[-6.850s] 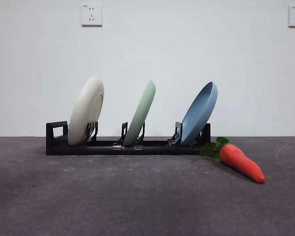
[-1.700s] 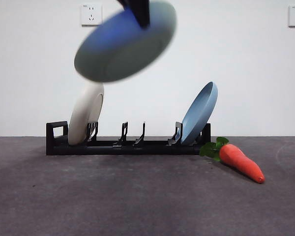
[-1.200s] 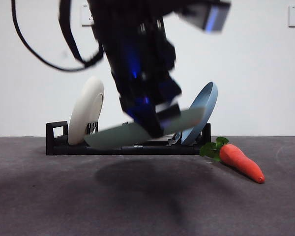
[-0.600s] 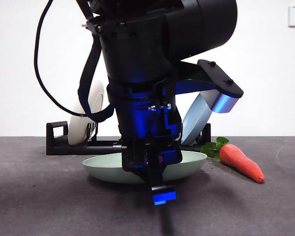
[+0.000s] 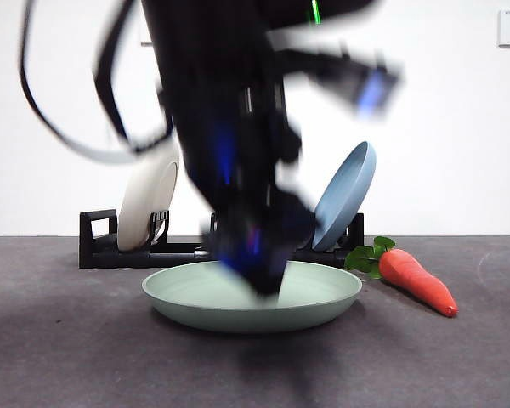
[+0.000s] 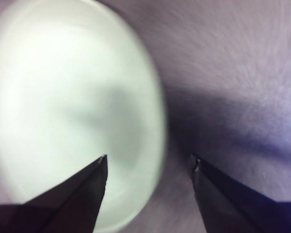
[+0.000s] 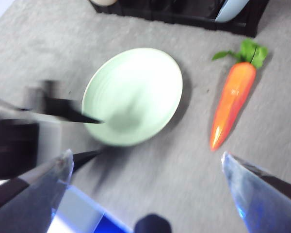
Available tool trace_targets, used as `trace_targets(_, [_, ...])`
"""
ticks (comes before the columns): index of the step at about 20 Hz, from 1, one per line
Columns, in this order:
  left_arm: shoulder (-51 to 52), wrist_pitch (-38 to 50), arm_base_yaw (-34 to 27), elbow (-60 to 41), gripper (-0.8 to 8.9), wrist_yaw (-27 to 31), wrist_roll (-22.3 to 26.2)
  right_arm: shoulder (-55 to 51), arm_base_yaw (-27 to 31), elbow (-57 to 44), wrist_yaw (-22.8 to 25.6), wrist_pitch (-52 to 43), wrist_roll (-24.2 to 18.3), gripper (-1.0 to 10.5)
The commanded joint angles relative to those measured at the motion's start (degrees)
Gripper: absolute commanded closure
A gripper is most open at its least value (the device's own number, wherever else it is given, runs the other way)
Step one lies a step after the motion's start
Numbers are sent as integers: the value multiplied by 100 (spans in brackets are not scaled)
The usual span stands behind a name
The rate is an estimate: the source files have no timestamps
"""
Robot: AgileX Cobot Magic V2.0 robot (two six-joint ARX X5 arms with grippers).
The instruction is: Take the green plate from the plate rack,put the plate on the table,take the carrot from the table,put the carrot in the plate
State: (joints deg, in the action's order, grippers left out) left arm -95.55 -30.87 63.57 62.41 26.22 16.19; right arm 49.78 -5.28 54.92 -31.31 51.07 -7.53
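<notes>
The green plate [image 5: 252, 297] lies flat on the desk [image 5: 68, 357] before the plate rack [image 5: 98, 240], released. The left hand [image 6: 148, 165] hovers open over its rim; the right hand [image 7: 145, 162] waits open. The carrot [image 5: 415, 280], beside the rack's end, remains to be placed.

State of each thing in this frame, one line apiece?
green plate: flat on the table, released
carrot: lying on the table, untouched
plate rack: middle slot vacant
left gripper: open, above the plate's edge
right gripper: open, high above the table
</notes>
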Motion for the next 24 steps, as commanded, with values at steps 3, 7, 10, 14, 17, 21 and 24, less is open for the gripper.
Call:
trace_targets(3, [1443,-186,63,422,526,-560,-1038,859,-15,22,15,-776,278,258])
trace_targets(7, [2774,-170,68,634,526,-1113,-1860,2009,-42,22,35,-1349,299,258])
trace_targets(10, [3530,-162,70,634,526,-1320,-1993,2918,-238,22,463,-1814,297,258])
trace_targets(14, [4048,-275,74,634,526,-1587,-2251,3840,-605,22,1580,-2673,299,258])
trace_targets(17, [4111,-400,98,634,526,-1727,-2420,4306,-839,22,2076,-3388,345,259])
trace_targets(21, [4111,-522,101,634,526,-1755,-2549,4747,-984,22,2448,-4183,494,357])
trace_targets(24, [4111,-520,101,634,526,-1751,-2697,5001,-986,22,2614,-4435,555,357])
